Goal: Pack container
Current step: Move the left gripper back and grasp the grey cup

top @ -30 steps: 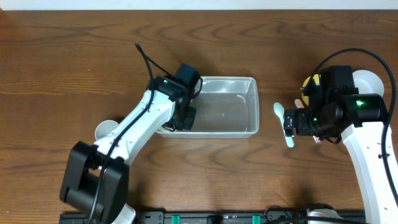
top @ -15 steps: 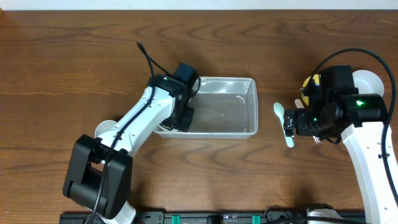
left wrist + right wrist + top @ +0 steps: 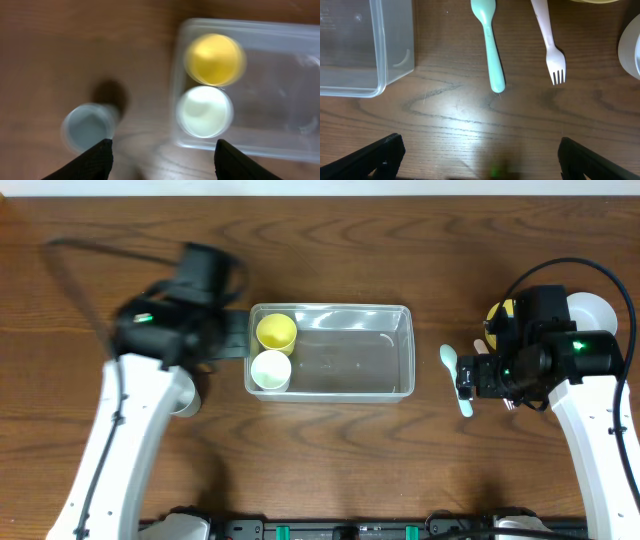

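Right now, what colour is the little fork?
The fork is pale pink, clearest in the right wrist view.

A yellow cup (image 3: 275,330) and a white cup (image 3: 270,370) are seen in the clear container (image 3: 350,362); a pale grey-blue cup (image 3: 89,129), a mint-green spoon (image 3: 490,45) and a pale pink fork (image 3: 547,40) are shown on the brown wood-grained table (image 3: 330,250)

The table (image 3: 330,450) under me is varnished, grained wood with a soft sheen. The container (image 3: 350,307) is clear glossy plastic. The teal spoon (image 3: 491,45) and pink fork (image 3: 547,35) look like smooth matt plastic.
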`<control>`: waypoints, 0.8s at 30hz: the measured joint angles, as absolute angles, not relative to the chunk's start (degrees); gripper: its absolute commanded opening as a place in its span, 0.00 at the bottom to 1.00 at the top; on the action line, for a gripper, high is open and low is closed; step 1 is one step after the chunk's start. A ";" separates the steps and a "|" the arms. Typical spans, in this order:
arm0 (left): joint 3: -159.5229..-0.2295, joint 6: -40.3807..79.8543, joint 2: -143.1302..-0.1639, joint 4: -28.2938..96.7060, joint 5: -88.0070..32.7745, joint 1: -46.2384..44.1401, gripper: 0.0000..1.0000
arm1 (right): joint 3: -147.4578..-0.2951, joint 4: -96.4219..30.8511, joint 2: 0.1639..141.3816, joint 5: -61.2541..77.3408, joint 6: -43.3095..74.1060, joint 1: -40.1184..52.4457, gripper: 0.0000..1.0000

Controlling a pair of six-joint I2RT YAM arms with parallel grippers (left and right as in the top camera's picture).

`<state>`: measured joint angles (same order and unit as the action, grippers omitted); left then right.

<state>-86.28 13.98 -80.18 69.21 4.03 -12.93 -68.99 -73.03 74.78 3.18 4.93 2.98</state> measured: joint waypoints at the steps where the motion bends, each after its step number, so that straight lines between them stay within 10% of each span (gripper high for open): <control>1: -86.21 15.11 -79.81 69.65 4.16 -10.41 0.66 | -68.99 -73.01 74.78 3.20 4.93 2.98 0.99; 24: -61.21 20.16 -91.39 54.04 0.78 3.62 0.61 | -69.06 -72.88 74.78 3.20 4.93 2.98 0.99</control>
